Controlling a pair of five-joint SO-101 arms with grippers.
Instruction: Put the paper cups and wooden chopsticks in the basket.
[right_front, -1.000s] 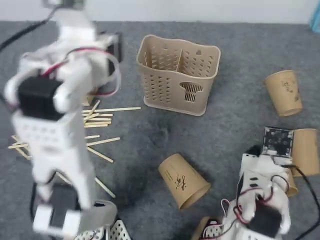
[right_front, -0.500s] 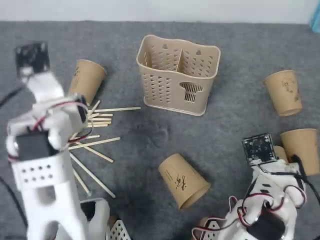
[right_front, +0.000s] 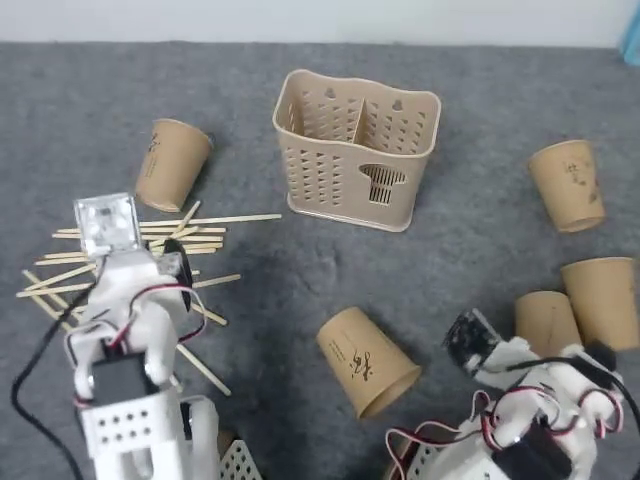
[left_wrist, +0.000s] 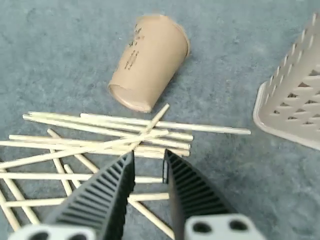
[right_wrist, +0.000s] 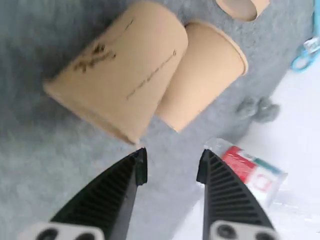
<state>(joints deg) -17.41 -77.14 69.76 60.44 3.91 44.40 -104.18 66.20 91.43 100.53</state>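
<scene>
Left gripper (left_wrist: 148, 162) hovering over chopsticks (left_wrist: 100, 146), jaws narrowly parted, gripping nothing; probably needing wider opening, pinching across sticks. Right gripper (right_wrist: 170, 165) gaping, empty, beside cups (right_wrist: 120, 75).

Sits folded low at the near left as the left arm (right_front: 125, 350), with the left gripper (left_wrist: 148, 159) tilted downward, jaws parted narrowly, gripping nothing. Crouches at the near right as the right arm (right_front: 530, 420), right gripper (right_wrist: 172, 161) pointed down, jaws wider apart, empty.
</scene>
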